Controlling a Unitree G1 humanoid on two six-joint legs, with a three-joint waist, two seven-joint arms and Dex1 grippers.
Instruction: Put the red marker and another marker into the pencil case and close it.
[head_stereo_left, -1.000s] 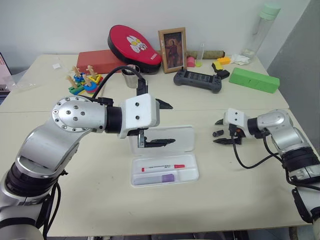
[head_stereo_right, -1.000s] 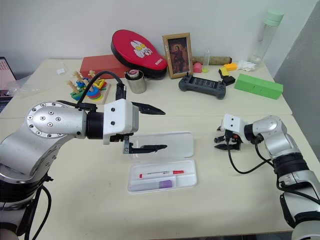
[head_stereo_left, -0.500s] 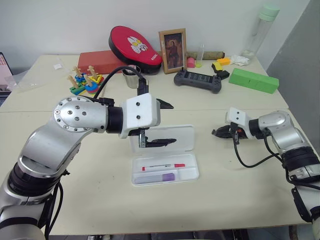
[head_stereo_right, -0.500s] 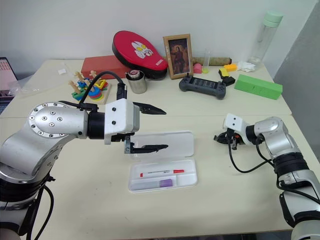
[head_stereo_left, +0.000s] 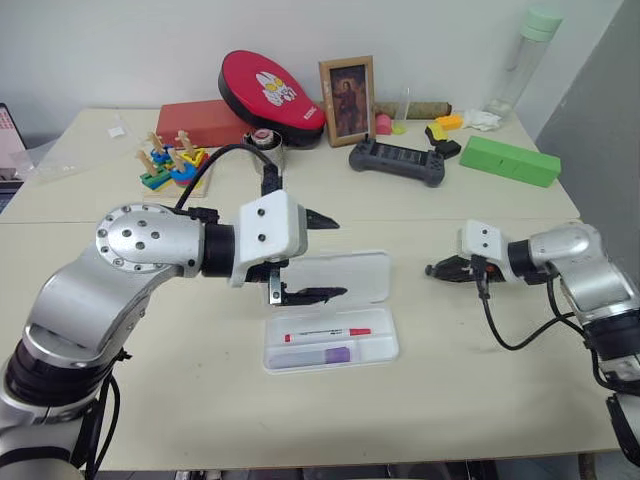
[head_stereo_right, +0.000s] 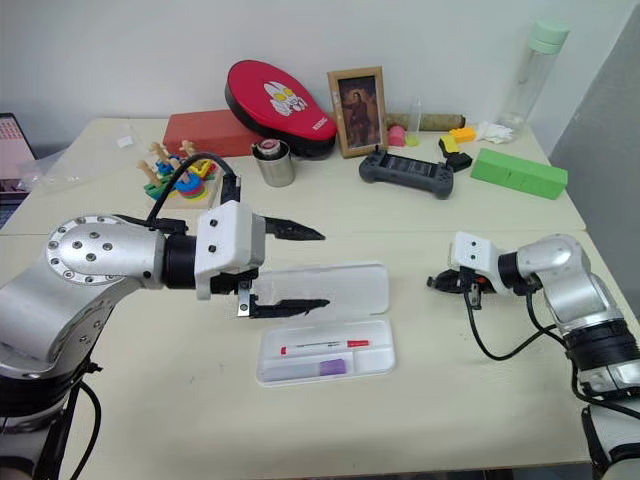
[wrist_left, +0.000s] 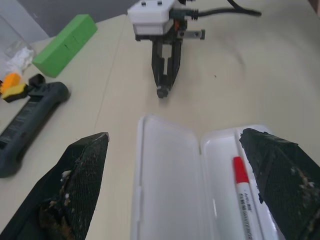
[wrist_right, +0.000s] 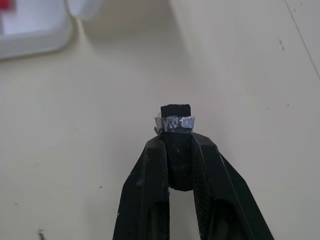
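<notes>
The right end effector (head_stereo_left: 436, 269), spread a second ago, has since pinched a small black block (wrist_right: 175, 111) and lifted it off the counter (head_stereo_left: 480, 370). The left end effector (head_stereo_left: 322, 256) stays spread above the open pencil case (head_stereo_left: 372, 275), which holds the red marker (head_stereo_left: 326, 334) and lilac marker (head_stereo_left: 312, 354).

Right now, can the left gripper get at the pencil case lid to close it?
Probably yes. The left gripper hangs open right over the raised lid of the pencil case, nothing between them. The right gripper sits off to the side, shut on a small black object.
</notes>
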